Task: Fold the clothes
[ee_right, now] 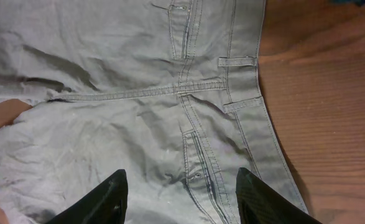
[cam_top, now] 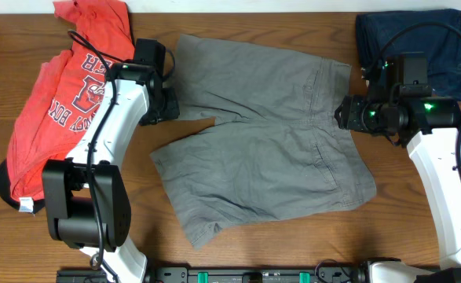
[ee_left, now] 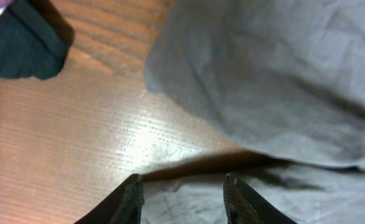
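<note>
Grey-olive cotton shorts (cam_top: 269,134) spread flat mid-table, nothing grabbed yet
Left gripper (ee_left: 182,198) and right gripper (ee_right: 181,193) are about half open, empty; if just one layer gets pinched, a lopsided fold is likely.

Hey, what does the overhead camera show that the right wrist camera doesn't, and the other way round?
Only overhead: the red-orange T-shirt beside the left arm, and the whole navy garment. Only right wrist: the belt loop and pocket slit up close, with its own fingers open. Both: the grey shorts spread on the wooden table.
</note>
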You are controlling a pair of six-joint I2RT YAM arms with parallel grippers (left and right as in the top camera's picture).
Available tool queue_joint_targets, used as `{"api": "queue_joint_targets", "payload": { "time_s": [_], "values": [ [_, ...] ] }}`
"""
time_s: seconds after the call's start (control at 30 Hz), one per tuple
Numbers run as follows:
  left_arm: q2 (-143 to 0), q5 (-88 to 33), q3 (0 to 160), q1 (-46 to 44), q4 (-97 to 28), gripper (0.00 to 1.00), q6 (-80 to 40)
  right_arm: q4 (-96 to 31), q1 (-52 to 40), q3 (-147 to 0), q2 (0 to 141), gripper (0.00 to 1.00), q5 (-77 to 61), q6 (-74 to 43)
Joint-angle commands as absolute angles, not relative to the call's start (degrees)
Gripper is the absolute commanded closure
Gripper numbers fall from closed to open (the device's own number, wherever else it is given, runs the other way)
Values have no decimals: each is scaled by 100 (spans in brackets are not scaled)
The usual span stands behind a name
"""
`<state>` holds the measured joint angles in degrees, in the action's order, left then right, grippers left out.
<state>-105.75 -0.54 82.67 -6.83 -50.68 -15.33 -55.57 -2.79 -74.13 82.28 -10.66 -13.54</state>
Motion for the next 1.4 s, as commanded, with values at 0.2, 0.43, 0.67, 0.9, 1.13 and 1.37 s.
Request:
{"api": "queue_joint_targets", "payload": {
  "time_s": [0.2, 0.43, 0.67, 0.9, 1.13, 1.37],
  "values": [
    [-10619, 64, 8075, -620, -5968, 57, -1114, -5787, -364, -7406, 8613, 44, -965, -1149],
    [-10619, -397, 7297, -617, -5754, 56, -1103, -5699, -508, -7406, 8954, 44, -965, -1146],
    [-10621, -1221, 6281, -617, -4427, 57, -727, -5612, -532, -7406, 9146, 44, -963, -1146],
    [-10634, -891, 5581, -617, -3341, 56, -731, -5548, -532, -7406, 9155, 44, -965, -1149],
    [-10637, 82, 5380, -617, -2211, 56, -727, -5524, -534, -7406, 9159, 44, -963, -1149],
    [-10634, 591, 5380, -615, -1146, 56, -327, -5496, -534, -7402, 9255, 44, -963, -1151]
  ]
}}
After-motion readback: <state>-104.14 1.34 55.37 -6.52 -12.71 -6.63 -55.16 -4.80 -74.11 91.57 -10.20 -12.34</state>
